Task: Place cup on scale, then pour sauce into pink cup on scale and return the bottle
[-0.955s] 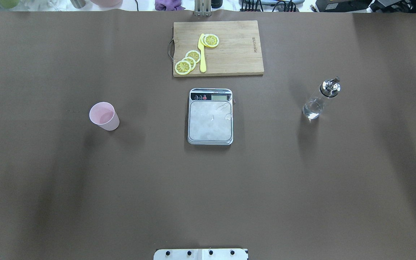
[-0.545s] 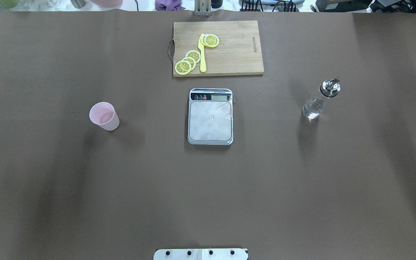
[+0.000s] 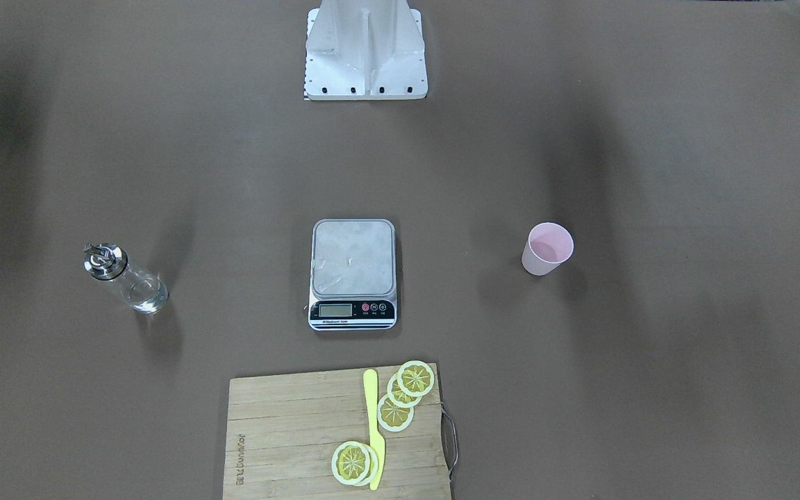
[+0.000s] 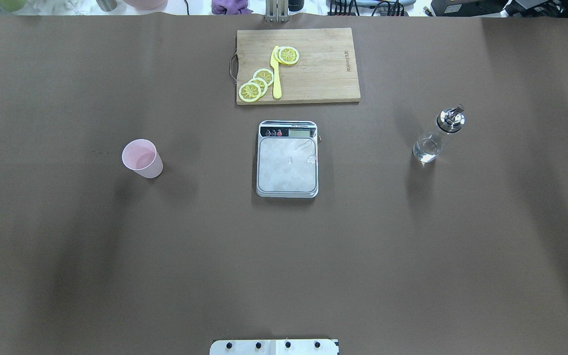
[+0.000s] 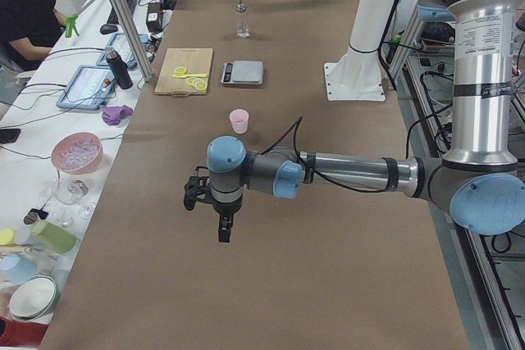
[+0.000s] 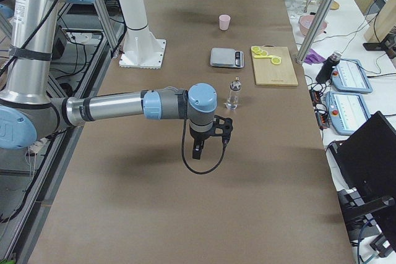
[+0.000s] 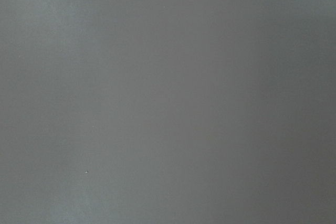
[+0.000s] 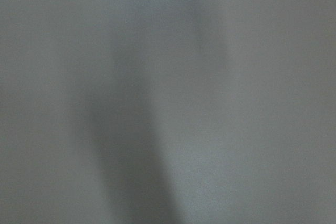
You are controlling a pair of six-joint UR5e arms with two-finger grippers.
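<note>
Overhead exterior shows the bottle [image 4: 431, 144] upright, spout [image 4: 456, 109] angled rightward; I cannot tell the jaws' opening.

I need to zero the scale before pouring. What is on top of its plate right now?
Nothing stands on the scale: its steel plate is bare, only smudged. The cup stands apart on the table. Whatever lies beneath the scale is hidden by its body.

I work in a robotics lab. My white metal pedestal [image 3: 365, 48] stands bolted on a long table covered in brown paper [image 4: 284, 256]. At twelve o'clock, past silver aluminium frame posts [image 5: 123, 14], a white desk [image 5: 33, 176] carries blue-cased tablets [image 6: 348, 67] and cables, with a seated person in black [image 5: 25, 6].
</note>
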